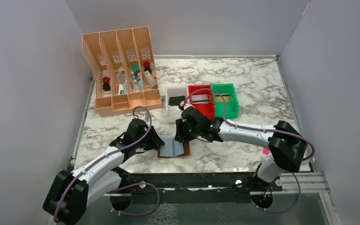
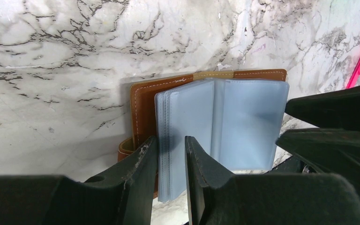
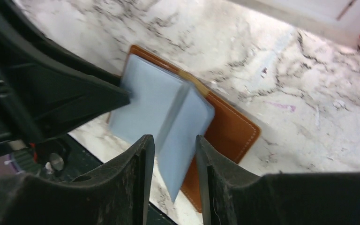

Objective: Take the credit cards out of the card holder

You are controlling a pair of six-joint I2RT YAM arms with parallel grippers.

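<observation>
Top external: card holder (image 1: pixel 173 149) lies open, long axis left-right; left gripper (image 2: pixel 171 161) and right gripper (image 3: pixel 174 154) each straddle its sleeves.

Plain grey-white panels (image 1: pixel 23 79) wall in three sides of a white marble-patterned tabletop (image 1: pixel 258 89) veined in grey. A black metal rail (image 1: pixel 192 180) runs along the near edge. The light is even and soft, with faint shadows.

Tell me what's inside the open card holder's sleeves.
The card holder lies open, brown cover down, a stack of grey-blue clear sleeves fanned on top. The sleeves look cloudy; whether cards sit inside can't be told. The left tool straddles the sleeve edges.
</observation>
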